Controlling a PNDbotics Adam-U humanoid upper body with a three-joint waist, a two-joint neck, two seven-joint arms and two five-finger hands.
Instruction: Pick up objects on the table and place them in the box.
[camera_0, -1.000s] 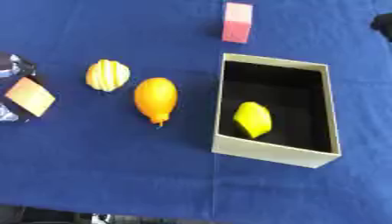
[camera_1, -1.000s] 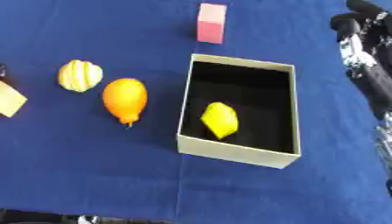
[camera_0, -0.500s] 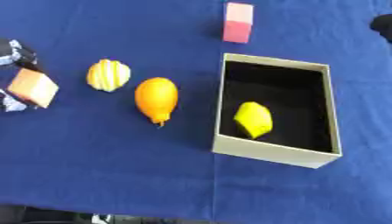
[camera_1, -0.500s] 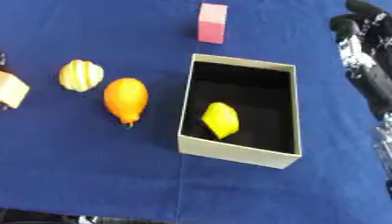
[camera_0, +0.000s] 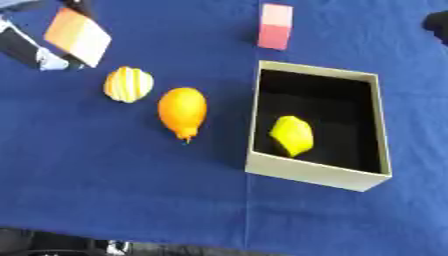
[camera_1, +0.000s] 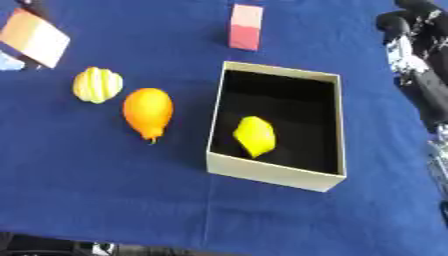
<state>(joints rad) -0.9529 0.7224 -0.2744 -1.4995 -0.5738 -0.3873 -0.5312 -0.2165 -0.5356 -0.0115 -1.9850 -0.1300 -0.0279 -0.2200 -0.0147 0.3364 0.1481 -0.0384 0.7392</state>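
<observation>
Both views come from the robot's head and look down at a blue table (camera_0: 114, 190). They sit side by side like two eyes, so they see almost the same thing. Both show the box (camera_0: 308, 172), the orange fruit (camera_0: 182, 111) and the pink block (camera_0: 275, 26). The left eye view sees a bit more of the table's left side. The right eye view sees more on the right, where the robot's black right arm (camera_1: 418, 55) shows.
</observation>
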